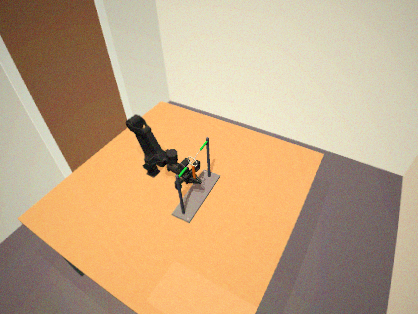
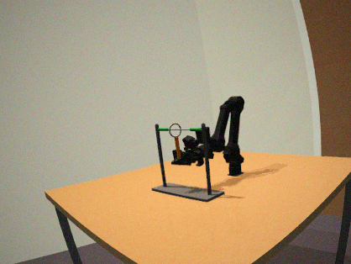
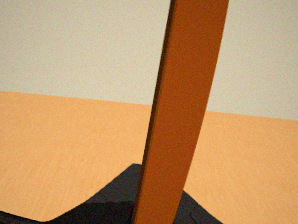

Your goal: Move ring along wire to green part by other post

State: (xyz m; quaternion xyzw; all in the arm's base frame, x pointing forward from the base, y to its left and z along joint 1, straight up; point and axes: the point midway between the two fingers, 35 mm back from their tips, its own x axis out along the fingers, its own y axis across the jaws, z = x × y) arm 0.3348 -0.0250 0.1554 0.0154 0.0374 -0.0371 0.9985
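The ring (image 2: 175, 124) surrounds the thin grey wire (image 2: 185, 129), just inside the left green part (image 2: 163, 129) in the exterior view. The wire crosses near the ring's middle; I see no contact, but the view is small. The right green part (image 2: 196, 129) is by the other post. The orange handle (image 1: 194, 172) (image 2: 177, 147) (image 3: 182, 110) hangs below the ring, slightly tilted. My gripper (image 2: 178, 160) is shut on the handle's lower end, below the wire. The dark fingers show at the bottom of the wrist view; the ring is outside that view.
Two dark posts stand on a grey base (image 1: 185, 216) (image 2: 185, 194), the left post (image 2: 161, 155) and the right post (image 2: 207, 160) in the exterior view. The arm (image 1: 145, 142) (image 2: 235, 134) reaches in from one side, its wrist behind the right post in the exterior view.
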